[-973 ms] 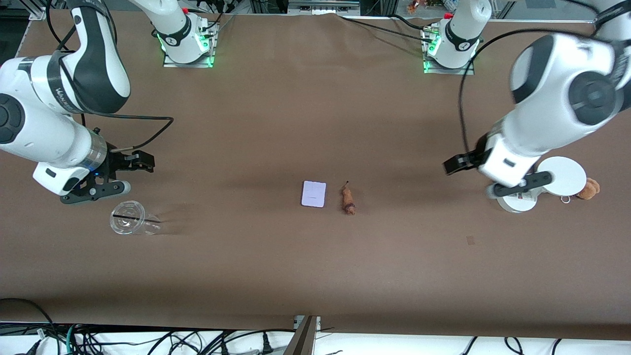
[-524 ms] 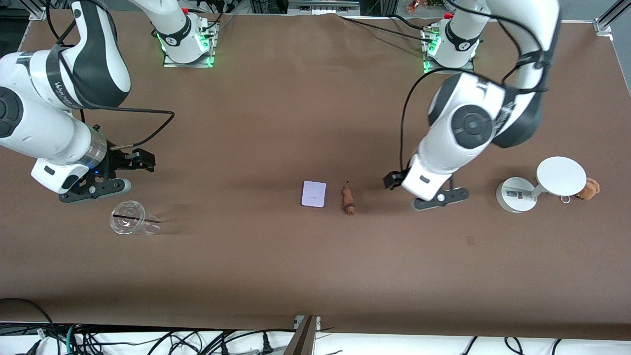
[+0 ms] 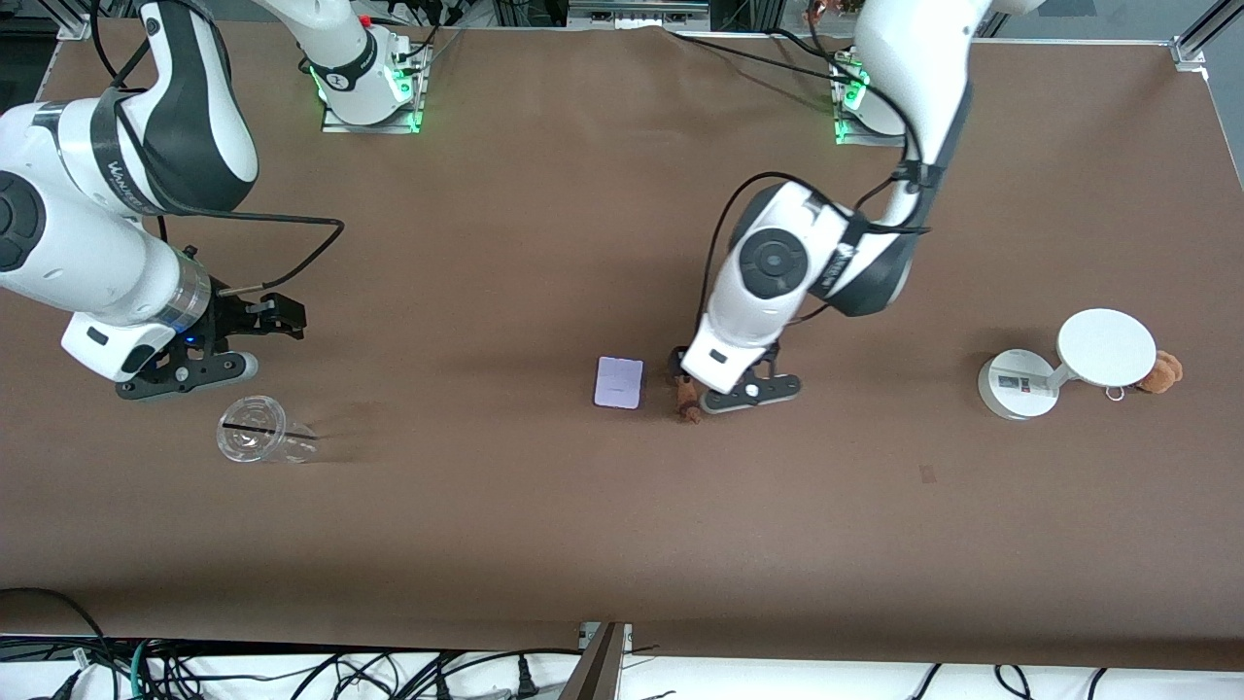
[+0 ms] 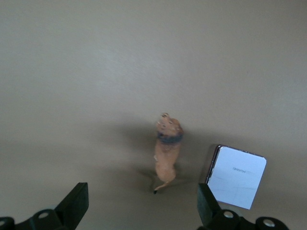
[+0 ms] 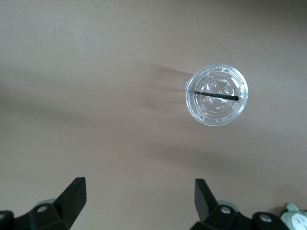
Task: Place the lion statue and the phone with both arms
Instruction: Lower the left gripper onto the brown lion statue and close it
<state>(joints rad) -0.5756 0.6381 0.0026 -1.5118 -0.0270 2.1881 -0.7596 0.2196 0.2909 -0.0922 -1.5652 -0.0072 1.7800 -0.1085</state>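
Observation:
The lion statue (image 3: 689, 401), a small reddish-brown figurine with a thin tail, lies on the brown table mid-way between the arms. It shows whole in the left wrist view (image 4: 168, 148). The phone (image 3: 619, 382), a pale lavender slab, lies flat just beside it toward the right arm's end and shows in the left wrist view too (image 4: 237, 177). My left gripper (image 3: 741, 387) hovers well above the table next to the statue, open and empty (image 4: 141, 211). My right gripper (image 3: 190, 374) waits open and empty (image 5: 139, 199) near the right arm's end.
A clear plastic cup (image 3: 255, 440) with a dark straw stands by the right gripper, nearer the front camera (image 5: 218, 95). A grey-green plush (image 5: 295, 218) peeks in. A white round stand (image 3: 1019, 389) and an orange-brown plush (image 3: 1161, 371) sit at the left arm's end.
The left arm has swung from over the white stand toward the table's middle and now sits by the lion statue. The right arm, statue and phone have not moved.

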